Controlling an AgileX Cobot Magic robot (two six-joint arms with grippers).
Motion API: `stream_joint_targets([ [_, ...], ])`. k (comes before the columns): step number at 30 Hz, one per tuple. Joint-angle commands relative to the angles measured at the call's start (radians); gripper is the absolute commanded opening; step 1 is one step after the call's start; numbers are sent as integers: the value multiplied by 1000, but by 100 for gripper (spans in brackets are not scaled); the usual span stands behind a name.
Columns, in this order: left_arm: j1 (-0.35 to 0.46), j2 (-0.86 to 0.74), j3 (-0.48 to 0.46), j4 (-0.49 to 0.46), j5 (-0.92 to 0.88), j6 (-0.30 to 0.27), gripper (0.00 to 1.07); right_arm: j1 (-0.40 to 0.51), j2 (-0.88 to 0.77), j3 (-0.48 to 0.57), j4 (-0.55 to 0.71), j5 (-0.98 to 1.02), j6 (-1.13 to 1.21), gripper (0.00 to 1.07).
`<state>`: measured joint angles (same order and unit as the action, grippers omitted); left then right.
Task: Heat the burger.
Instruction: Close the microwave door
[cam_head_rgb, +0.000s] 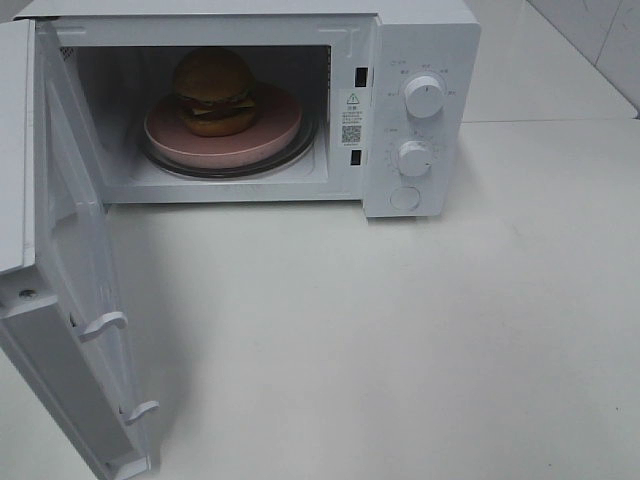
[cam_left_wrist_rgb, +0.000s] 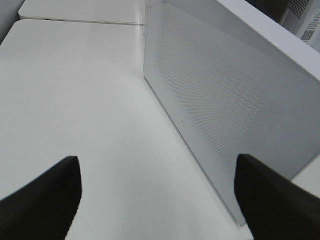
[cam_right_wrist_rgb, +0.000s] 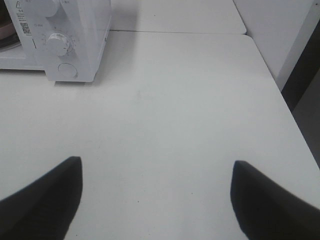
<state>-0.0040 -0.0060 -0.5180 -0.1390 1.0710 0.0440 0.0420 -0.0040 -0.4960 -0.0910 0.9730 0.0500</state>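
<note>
The burger (cam_head_rgb: 214, 91), with its golden-brown bun and dark and red filling, sits on a pink round plate (cam_head_rgb: 265, 137) on the glass turntable inside the white microwave (cam_head_rgb: 420, 40). The microwave door (cam_head_rgb: 70, 270) stands wide open, swung out to the left. Neither arm shows in the exterior high view. In the left wrist view my left gripper (cam_left_wrist_rgb: 157, 200) is open over bare table, with the outer face of the door (cam_left_wrist_rgb: 225, 105) just beside it. My right gripper (cam_right_wrist_rgb: 156, 197) is open and empty over the table, well in front of the microwave's control panel (cam_right_wrist_rgb: 62, 45).
Two white knobs (cam_head_rgb: 424, 97) and a round button (cam_head_rgb: 405, 198) sit on the microwave's right panel. The white table (cam_head_rgb: 400, 340) stretches in front; its right edge (cam_right_wrist_rgb: 287, 107) drops off beside a wall. A seam joins a second table behind.
</note>
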Motion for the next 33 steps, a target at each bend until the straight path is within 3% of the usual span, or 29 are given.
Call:
stream_joint_targets([
  [1, -3, -5, 1, -10, 2, -2, 77, -4, -25, 2, -5, -14, -6, 76],
  [14, -3, -3, -3, -16, -5, -5, 76, -4, -25, 2, -5, -14, -6, 76],
  [25, -3, 139, -30, 13, -142, -20, 75, -4, -25, 2, -5, -14, -6, 76],
  [28, -3, 197, -30, 13, -184, -20, 70, -4, -25, 2, -5, -14, -6, 76],
  [30, -3, 248, -30, 13, -214, -20, 58, -4, -25, 2, -5, -14, -6, 76],
  [31, -3, 248, -30, 13, -214, -20, 58, -4, -25, 2, -5, -14, -6, 76],
  [32, -3, 279, -30, 13, -228, -20, 47, -4, -25, 2, -5, -14, -6, 76],
  [33, -3, 279, -30, 13, -228, -20, 47, -4, -25, 2, -5, -14, -6, 76],
])
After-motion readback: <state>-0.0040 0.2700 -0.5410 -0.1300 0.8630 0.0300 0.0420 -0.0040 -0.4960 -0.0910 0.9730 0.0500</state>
